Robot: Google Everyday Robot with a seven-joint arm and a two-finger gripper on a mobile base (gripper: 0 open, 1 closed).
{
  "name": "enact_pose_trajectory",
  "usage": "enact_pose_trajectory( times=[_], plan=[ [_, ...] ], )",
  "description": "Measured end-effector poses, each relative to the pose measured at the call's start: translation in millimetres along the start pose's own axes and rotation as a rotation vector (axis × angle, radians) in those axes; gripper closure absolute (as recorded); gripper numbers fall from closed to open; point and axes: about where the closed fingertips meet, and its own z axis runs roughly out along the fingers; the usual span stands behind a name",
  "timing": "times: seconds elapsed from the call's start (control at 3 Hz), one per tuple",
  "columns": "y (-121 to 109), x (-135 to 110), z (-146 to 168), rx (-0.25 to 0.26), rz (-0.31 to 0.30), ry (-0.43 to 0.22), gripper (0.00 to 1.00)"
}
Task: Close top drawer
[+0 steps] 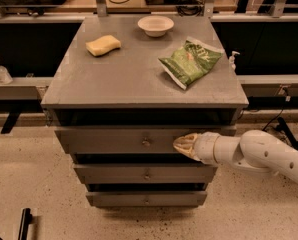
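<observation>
At top drawer (pixel 109 140) front | gripper (pixel 182 145) right of knob (pixel 146 142) | drawer ajar

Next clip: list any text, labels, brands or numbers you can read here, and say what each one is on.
No text can be read.
Green bag on the cabinet top: pale print on its face, too blurred to read.
Pump bottle behind the cabinet's right edge: no legible label.
Top drawer, sponge, bowl: no writing shows.
Gripper, at the top drawer's front, right of its knob: no marking shows.
</observation>
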Motion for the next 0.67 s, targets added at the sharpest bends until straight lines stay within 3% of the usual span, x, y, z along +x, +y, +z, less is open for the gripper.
enact_pose_trajectory(
  times=[0.67],
  plan=[
    [-5.4,14.8,-22.5,0.022,0.001,0.026,1.00]
  ],
)
